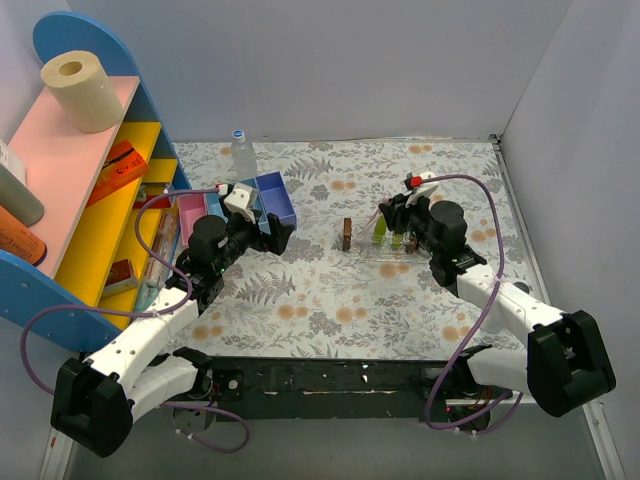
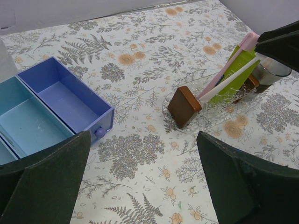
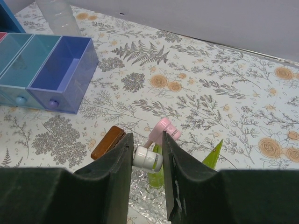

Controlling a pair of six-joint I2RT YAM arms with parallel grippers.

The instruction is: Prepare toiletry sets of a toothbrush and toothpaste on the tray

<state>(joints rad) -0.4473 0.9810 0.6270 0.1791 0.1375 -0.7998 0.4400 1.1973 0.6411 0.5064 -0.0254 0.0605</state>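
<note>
Right jaws clamp the white toothbrush at its upper end; tray (image 2: 219, 117) just beneath.

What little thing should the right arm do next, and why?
Probably open the right tool a little to let go. It pinches the upper end of a thin white toothbrush, whose lower end seems to rest on the clear plastic tray, beside the thin pink toothbrush leaning there.

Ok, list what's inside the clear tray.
In the tray: a brown block, the pink toothbrush, a white toothbrush and a green toothpaste tube. The right claw, closed on the white toothbrush's end, covers the tray's far end.
</note>
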